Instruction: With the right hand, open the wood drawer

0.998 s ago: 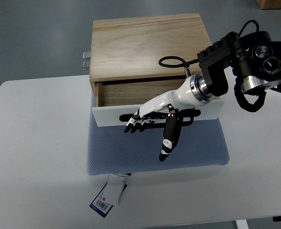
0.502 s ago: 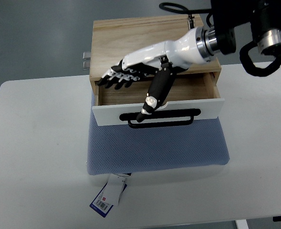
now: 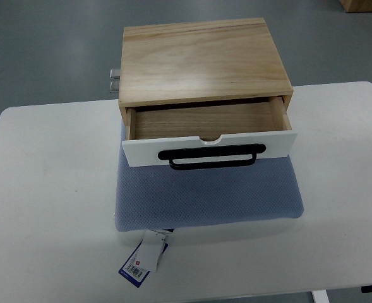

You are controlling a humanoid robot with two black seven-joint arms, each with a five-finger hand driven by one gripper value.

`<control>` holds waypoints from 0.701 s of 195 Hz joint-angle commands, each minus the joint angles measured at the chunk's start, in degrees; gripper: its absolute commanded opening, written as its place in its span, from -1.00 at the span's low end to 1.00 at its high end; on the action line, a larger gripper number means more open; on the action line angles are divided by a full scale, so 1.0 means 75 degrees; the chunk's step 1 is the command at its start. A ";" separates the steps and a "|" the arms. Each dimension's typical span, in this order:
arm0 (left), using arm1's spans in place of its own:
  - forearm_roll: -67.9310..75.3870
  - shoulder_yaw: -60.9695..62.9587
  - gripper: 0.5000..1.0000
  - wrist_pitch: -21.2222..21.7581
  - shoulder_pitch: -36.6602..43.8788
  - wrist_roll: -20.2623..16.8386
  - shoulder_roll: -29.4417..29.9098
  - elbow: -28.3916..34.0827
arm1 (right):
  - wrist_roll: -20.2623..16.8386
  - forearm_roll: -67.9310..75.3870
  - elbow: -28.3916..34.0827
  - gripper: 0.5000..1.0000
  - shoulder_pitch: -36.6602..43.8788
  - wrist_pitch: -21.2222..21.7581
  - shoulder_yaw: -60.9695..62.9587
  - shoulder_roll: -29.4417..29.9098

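A light wooden box point(image 3: 201, 60) sits on a blue-grey mat point(image 3: 208, 192) on the white table point(image 3: 47, 208). Its drawer point(image 3: 208, 123) stands pulled partway out toward me, showing a bare wooden inside. The drawer's white front panel point(image 3: 141, 153) carries a black bar handle point(image 3: 212, 155). No robot hand or arm shows in the top view.
A paper tag point(image 3: 143, 259) hangs from the mat's front left edge onto the table. A small metal fitting point(image 3: 114, 79) sticks out at the box's back left. Grey floor lies beyond the table's far edge.
The right hand lifted off the drawer handle, rose over the box and left the picture toward the upper right. The drawer stays pulled out.
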 commanded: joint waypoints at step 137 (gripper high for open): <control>0.0000 0.0019 1.00 0.0005 0.0000 0.0000 0.0000 -0.0070 | 0.3105 0.2822 -0.2752 0.78 -0.3060 -0.0483 0.1846 0.2118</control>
